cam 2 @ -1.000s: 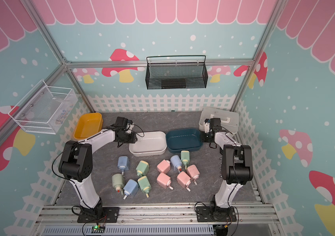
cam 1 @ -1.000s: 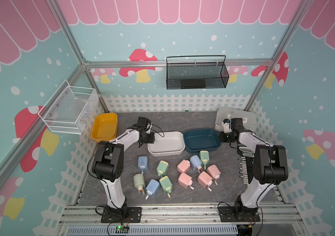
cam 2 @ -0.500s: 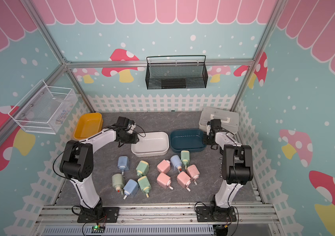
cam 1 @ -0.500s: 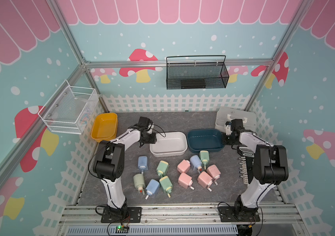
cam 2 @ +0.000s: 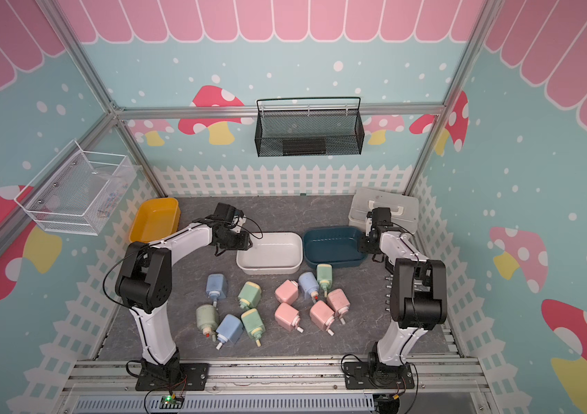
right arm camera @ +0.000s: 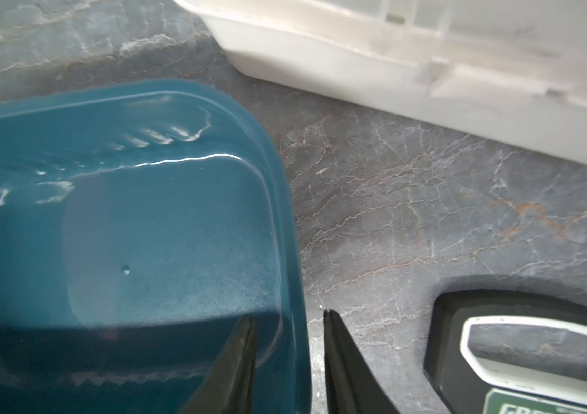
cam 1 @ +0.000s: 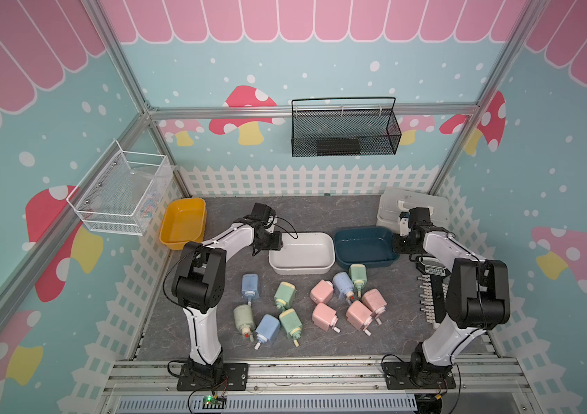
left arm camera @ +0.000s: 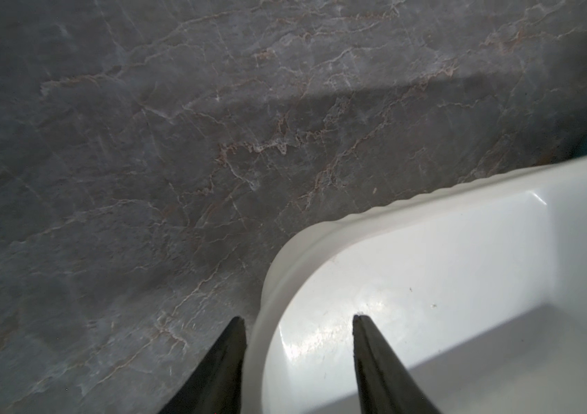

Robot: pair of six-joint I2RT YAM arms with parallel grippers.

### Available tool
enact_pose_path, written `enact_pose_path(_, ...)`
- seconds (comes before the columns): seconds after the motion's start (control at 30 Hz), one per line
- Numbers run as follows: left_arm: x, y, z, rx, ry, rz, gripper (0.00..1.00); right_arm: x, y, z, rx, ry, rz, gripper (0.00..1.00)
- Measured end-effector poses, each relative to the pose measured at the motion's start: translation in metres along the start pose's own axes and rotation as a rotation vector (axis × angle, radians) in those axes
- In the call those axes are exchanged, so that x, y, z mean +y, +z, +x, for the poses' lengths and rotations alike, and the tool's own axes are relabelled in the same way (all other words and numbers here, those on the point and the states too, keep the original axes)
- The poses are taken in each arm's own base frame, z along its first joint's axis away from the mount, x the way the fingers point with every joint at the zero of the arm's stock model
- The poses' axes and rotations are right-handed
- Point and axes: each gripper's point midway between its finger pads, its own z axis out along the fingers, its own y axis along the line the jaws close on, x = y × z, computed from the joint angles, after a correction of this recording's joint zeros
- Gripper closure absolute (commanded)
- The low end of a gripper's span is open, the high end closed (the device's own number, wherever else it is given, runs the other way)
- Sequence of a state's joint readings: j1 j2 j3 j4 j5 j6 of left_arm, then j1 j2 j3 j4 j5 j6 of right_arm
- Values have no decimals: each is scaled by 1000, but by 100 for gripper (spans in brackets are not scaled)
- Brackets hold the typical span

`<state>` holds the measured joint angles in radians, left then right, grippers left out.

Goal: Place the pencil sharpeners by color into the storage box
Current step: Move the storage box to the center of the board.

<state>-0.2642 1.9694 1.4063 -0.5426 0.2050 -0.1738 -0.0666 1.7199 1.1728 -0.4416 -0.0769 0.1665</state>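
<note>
Left end effector point(left arm camera: 297, 316) and right end effector point(right arm camera: 288, 314) are opening, releasing the repositioned white bin point(cam 1: 301, 251) and blue bin point(cam 1: 363, 247); sorting is likely coming next.

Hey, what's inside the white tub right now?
No loose items: the white tub shows a bare floor. One finger of the left hand reaches inside its corner, the other outside. The patch under that finger is hidden.

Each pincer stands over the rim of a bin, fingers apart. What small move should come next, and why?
Probably raise both pincers clear of the rims. The left pincer straddles the wall of the white bin, the right pincer that of the blue bin, neither pinching. Both bins look empty, while the pencil sharpeners all lie on the table, so the arms are needed there.
</note>
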Motion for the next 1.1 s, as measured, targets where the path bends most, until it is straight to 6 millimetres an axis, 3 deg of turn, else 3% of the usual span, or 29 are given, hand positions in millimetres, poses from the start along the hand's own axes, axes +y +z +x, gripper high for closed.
enact_pose_path(0.13, 5, -9, -5, -31, -25, -8, 3, 8, -19, -10, -56, -2, -41, 40)
enact_pose_path(0.2, 13, -23, -11, -76, -51, -28, 1, 14, -31, -14, -96, -3, -69, 25)
enact_pose_path(0.27, 26, -45, -25, -147, -85, -63, 1, 20, -47, -19, -151, -5, -95, 2)
enact_pose_path(0.43, 77, -91, -64, -312, -166, -177, 1, 30, -83, -31, -300, -4, -143, 1)
enact_pose_path(0.67, 170, -118, -100, -387, -229, -417, 1, 40, -109, -30, -435, 6, -203, 1)
enact_pose_path(0.87, 241, -127, -90, -349, -289, -545, 8, 42, -124, -29, -504, 5, -208, 1)
enact_pose_path(0.97, 261, -124, -83, -310, -288, -585, 14, 43, -127, -33, -524, 0, -214, 1)
enact_pose_path(1.1, 274, -108, -78, -248, -251, -603, 22, 43, -127, -35, -531, 1, -216, 1)
